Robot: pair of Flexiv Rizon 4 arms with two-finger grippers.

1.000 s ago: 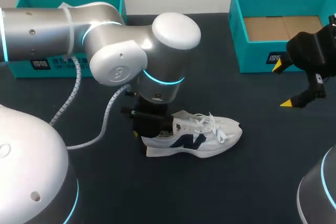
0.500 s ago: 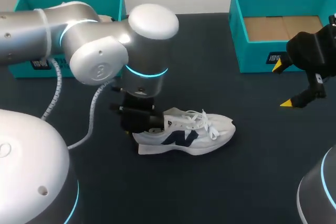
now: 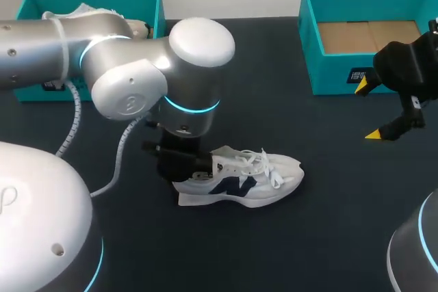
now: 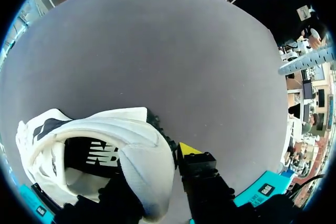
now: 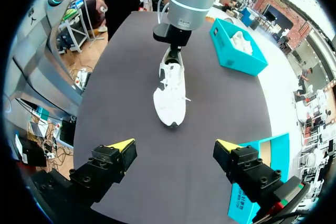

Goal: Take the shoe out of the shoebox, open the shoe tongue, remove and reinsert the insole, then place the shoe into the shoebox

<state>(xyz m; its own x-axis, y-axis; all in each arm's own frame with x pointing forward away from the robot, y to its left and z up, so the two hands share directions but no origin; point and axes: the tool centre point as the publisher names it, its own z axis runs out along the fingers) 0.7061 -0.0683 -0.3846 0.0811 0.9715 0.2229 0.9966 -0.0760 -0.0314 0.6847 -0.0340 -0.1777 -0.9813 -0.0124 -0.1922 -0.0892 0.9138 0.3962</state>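
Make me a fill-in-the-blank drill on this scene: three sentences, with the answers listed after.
1. The left gripper grips the white shoe by its ____.
2. The right gripper hangs above the table with its fingers ____.
3. The teal shoebox nearest the right gripper is ____, with its cardboard floor showing.

Missing words: heel; open; empty

The left arm's pincer [image 3: 185, 167] slides toward the robot's left and a touch nearer the robot. It drags the white shoe [image 3: 250, 182] with it, heel clamped between the fingers and toe trailing out to the pincer's right. Above the pincer, the arm's big elbow joint [image 3: 202, 40] swings left as well. Behind it, more of a second white shoe [image 3: 82, 13] shows in the teal box [image 3: 159, 6].
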